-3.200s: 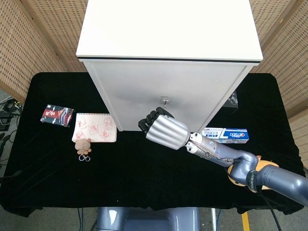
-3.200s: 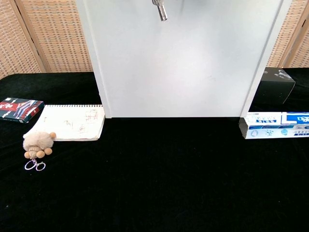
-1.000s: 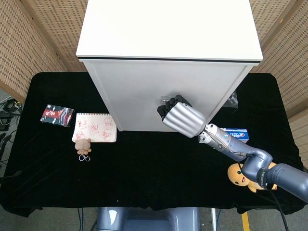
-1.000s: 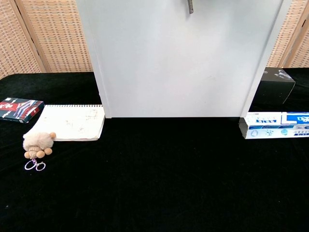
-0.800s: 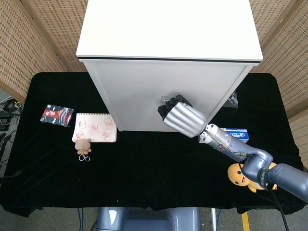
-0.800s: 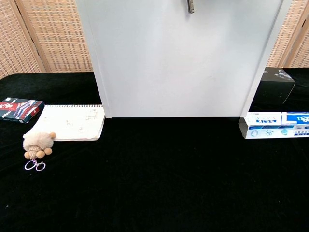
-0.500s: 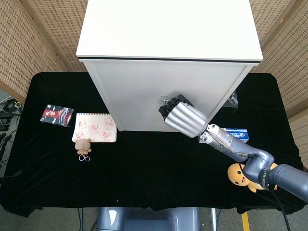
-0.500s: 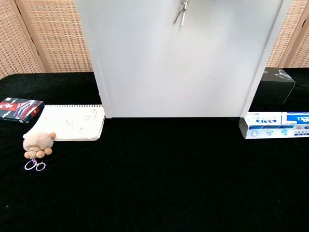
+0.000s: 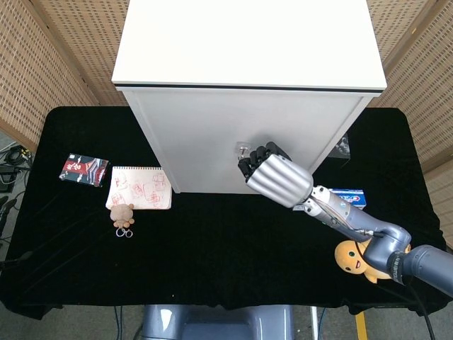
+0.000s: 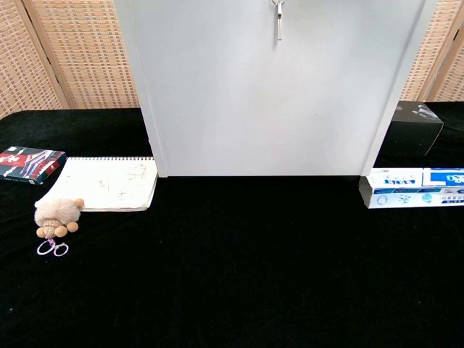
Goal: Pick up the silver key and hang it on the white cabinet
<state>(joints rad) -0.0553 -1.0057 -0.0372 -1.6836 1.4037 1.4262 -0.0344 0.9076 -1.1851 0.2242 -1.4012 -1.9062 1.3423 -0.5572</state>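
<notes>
The white cabinet [image 9: 248,42] stands at the back middle of the black table. In the chest view the silver key [image 10: 278,23] hangs straight down against the cabinet front [image 10: 290,109], with no fingers on it. In the head view a small hook [image 9: 243,148] shows on that front. My right hand [image 9: 277,177] hovers just right of and below the hook, its back toward the camera and its fingers bent toward the cabinet; it hides the key there. The chest view does not show this hand. My left hand's dark fingers show at the left edge of the head view.
A sketch notebook [image 9: 139,188], a plush keychain [image 9: 123,214] and a red packet [image 9: 83,169] lie at the left. A toothpaste box [image 10: 413,187] and a black box [image 10: 413,127] sit at the right. An orange toy [image 9: 352,258] lies near the right forearm.
The key, swinging tilted half a second ago, now hangs straight and still. My right hand has slid slightly right, away from the hook.
</notes>
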